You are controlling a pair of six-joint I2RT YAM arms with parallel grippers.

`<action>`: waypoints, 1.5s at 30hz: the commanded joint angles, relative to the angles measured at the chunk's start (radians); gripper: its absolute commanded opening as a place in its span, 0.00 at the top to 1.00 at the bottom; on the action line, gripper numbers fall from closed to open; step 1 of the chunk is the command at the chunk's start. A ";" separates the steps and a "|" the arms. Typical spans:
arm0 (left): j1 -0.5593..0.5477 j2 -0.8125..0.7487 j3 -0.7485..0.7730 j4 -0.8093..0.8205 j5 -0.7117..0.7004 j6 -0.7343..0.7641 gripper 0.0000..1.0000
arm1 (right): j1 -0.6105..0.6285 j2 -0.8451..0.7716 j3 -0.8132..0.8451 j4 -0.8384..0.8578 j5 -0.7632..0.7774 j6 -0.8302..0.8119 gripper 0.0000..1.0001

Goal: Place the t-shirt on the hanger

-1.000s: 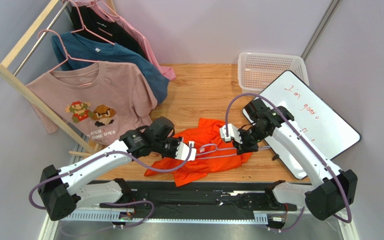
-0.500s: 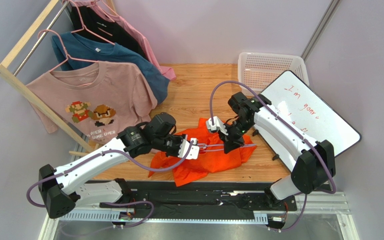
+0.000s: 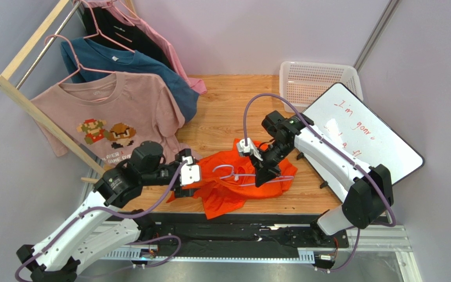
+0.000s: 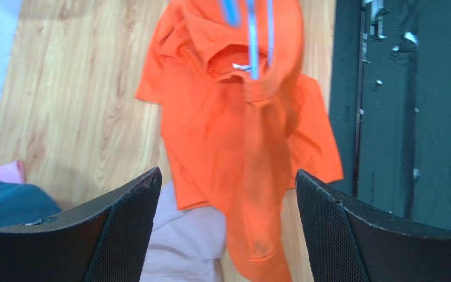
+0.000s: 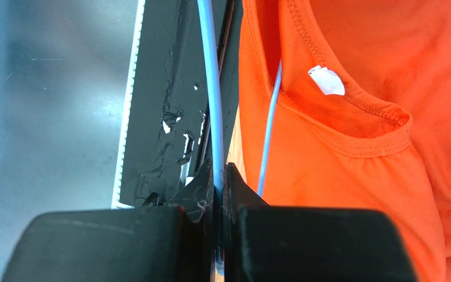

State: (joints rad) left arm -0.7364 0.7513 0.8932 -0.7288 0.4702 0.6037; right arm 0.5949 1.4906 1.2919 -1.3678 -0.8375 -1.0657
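Overlooking the counter (image 3: 228, 111): the orange t-shirt (image 3: 234, 191) lies bunched near the front edge, between the left gripper (image 3: 194, 176) and the right gripper (image 3: 264, 175), with the light-blue hanger (image 3: 236, 174) across its upper part.
Left wrist: the left gripper (image 4: 226, 176) hovers above the t-shirt (image 4: 234, 135), its fingers (image 4: 122, 229) spread wide and holding nothing; the hanger (image 4: 251, 35) runs into the neck opening.
Right wrist: the right gripper (image 5: 217, 176) is pinched tight on the hanger (image 5: 210, 88) wire; a second strand passes into the t-shirt (image 5: 357, 176) collar beside the white neck label (image 5: 326, 80).
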 commanded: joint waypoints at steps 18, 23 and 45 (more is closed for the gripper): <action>-0.058 0.164 -0.112 0.439 0.235 -0.156 0.65 | 0.045 -0.020 0.069 0.142 -0.135 0.118 1.00; -0.074 0.166 -0.109 0.439 0.226 -0.174 0.84 | 0.046 -0.018 0.070 0.177 -0.129 0.159 0.99; -0.103 0.111 -0.128 0.215 0.193 0.070 1.00 | 0.146 0.204 0.233 0.430 0.448 0.817 0.06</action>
State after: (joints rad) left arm -0.8276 0.8700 0.7265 -0.5140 0.6506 0.6308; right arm 0.6312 1.6348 1.4448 -1.0199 -0.6205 -0.3828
